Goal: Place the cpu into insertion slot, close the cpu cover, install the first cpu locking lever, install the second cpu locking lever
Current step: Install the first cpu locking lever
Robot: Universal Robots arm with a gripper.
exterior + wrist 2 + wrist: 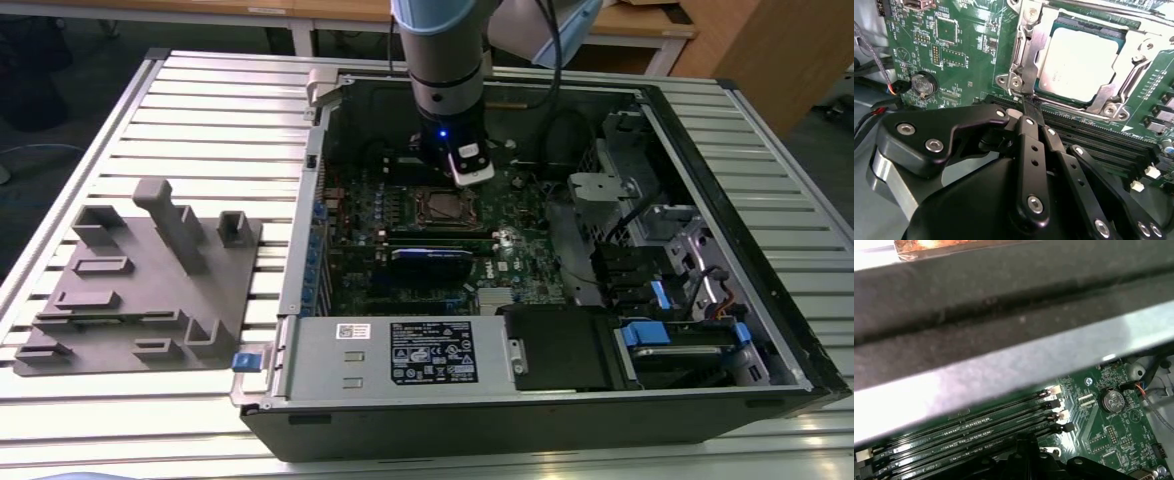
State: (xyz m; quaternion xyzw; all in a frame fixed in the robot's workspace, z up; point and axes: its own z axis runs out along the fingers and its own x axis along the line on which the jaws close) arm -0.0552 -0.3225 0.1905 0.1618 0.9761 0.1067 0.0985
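Inside the computer case (747,330), upright arm (447,70) presses fingers (1030,111) beside the cpu cover (1026,55).

arm (447,60): vertical, reaching straight down | hand (1026,107): fingers pressed together, tips pointing down

Exterior view high over open computer case (534,250), both wrist views close, seemingly sharing motherboard (969,45)
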